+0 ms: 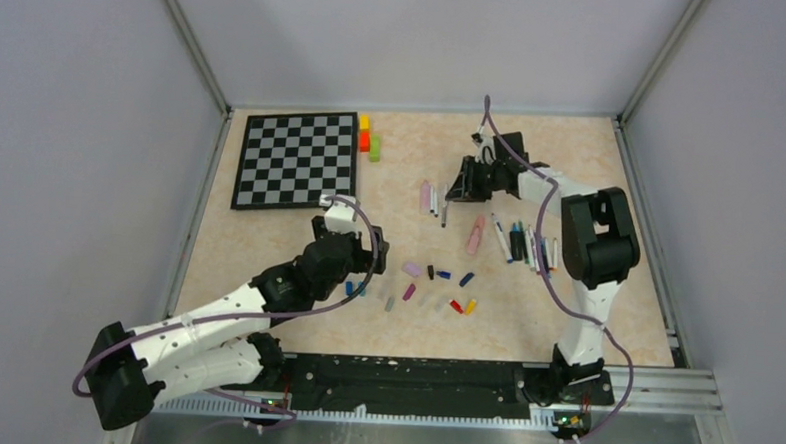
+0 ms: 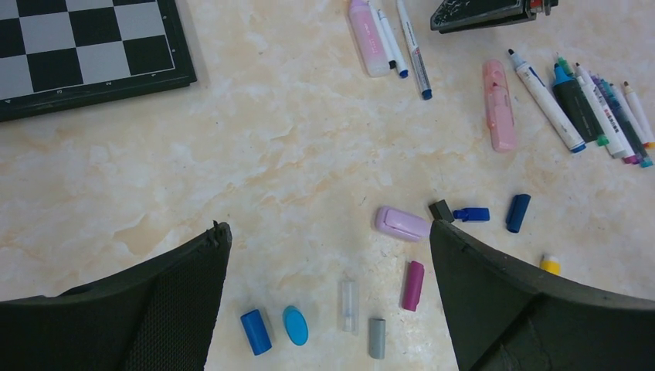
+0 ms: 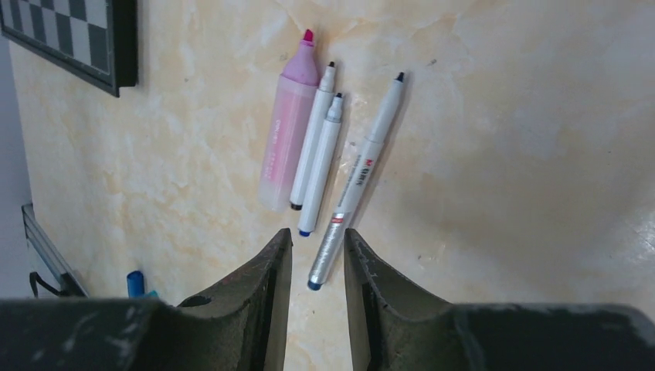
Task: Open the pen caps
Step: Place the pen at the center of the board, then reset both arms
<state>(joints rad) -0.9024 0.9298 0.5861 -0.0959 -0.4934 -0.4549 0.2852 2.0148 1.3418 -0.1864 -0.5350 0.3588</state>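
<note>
Smooth, faintly glossy tabletop of marbled beige [image 1: 233,240].

Left gripper [image 2: 328,226]: matte black fingers with mesh-textured inner faces, spread fully wide, nothing between them. It hangs above the loose pen caps [image 2: 376,338]. These are stubby plastic cylinders lying flat at its 12 o'clock. Nearest are two blue, one clear, one grey and one magenta. Beyond them lie a wider rounded lilac cap [image 2: 402,223], a small black one and two more blue. A yellow one sits at 3 o'clock, beside the right-hand finger.

Right gripper [image 3: 317,236]: scuffed black fingers parted only a little, clamping nothing. The silver butt of a slim white-and-silver pen [image 3: 359,174] lies flat in the gap between the tips; contact cannot be judged. At its 11 o'clock two thin white pens [image 3: 313,139] lie side by side against a translucent pink highlighter [image 3: 286,131], all with bare tips.

Top view: more markers [image 1: 523,243] fanned at 3 o'clock of table centre. A black-and-grey chessboard [image 1: 297,161] lies at 10 o'clock, with small yellow, red and green blocks [image 1: 365,139] by its right edge.
</note>
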